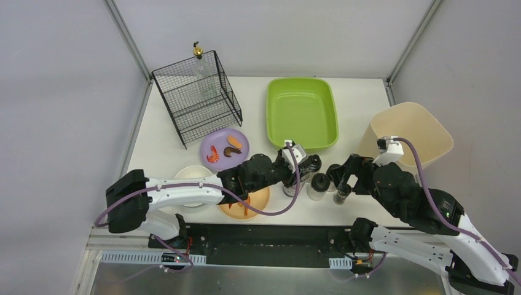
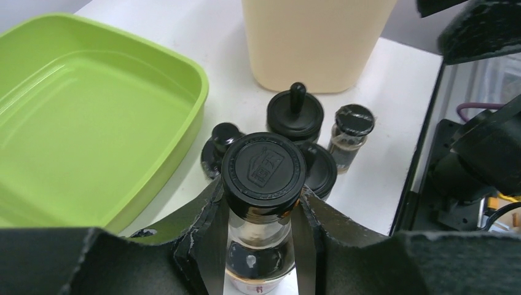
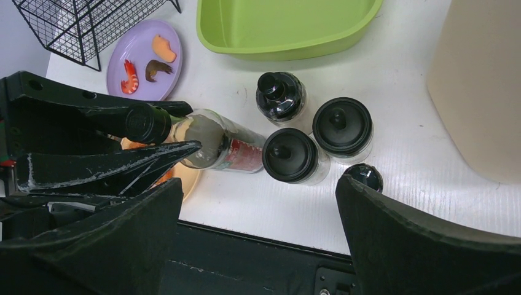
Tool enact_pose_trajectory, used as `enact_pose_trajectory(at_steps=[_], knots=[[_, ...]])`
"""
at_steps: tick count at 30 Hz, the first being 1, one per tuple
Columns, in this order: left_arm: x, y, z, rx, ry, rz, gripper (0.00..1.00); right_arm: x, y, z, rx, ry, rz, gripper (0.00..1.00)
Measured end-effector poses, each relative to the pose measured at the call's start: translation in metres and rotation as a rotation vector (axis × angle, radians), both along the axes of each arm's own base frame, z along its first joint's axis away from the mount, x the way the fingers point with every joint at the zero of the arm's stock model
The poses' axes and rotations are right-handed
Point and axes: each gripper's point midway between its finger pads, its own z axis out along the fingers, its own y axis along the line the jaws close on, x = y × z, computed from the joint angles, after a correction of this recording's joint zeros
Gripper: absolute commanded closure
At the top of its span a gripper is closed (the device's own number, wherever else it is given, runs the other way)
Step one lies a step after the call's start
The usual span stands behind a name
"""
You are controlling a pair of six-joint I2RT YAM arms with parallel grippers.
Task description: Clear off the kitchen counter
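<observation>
The kitchen counter [image 1: 166, 144] is a white tabletop. My left gripper [image 1: 296, 161] is shut on the neck of a clear sauce bottle [image 2: 261, 246] with a black cap [image 2: 263, 167], just under the cap. The bottle also shows in the right wrist view [image 3: 224, 147]. I cannot tell whether its base touches the counter. Several black-lidded jars [image 3: 293, 155] stand close beside it. My right gripper [image 1: 340, 182] is open and empty over the counter's right part. A small dark bottle [image 3: 364, 177] is next to its right finger.
A lime-green tray [image 1: 301, 114] lies at the back. A beige bin [image 1: 408, 132] stands at the right. A black wire rack [image 1: 196, 98] holds an oil bottle [image 1: 198, 61]. A purple plate [image 1: 222, 140] with food, an orange plate [image 1: 258, 201] and a white bowl [image 1: 193, 175] sit at the left.
</observation>
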Motion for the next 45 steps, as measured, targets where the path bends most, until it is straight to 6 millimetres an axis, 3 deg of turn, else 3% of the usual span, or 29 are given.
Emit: enact_pose_trajectory(at_steps=[9,14,19,23,29,45], knots=[[0.01,0.029,0.018,0.084,-0.019,0.101,1.0,0.001,0.002,0.0,-0.007,0.0,0.003,0.01],[0.021,0.044,0.051,0.095,-0.066,0.174,1.0,0.003,0.009,-0.001,-0.009,0.008,0.017,0.0],[0.045,0.066,0.093,0.053,-0.094,0.263,1.0,0.005,0.015,0.001,-0.007,0.005,0.03,0.01],[0.081,0.096,0.113,0.029,-0.097,0.373,1.0,0.007,0.019,0.001,-0.014,0.003,0.037,0.0],[0.131,0.152,0.121,0.054,-0.098,0.55,1.0,0.007,0.026,0.001,-0.017,0.005,0.059,0.0],[0.221,0.282,0.185,0.009,-0.17,0.931,1.0,0.004,0.042,0.007,0.016,-0.009,0.144,0.0]])
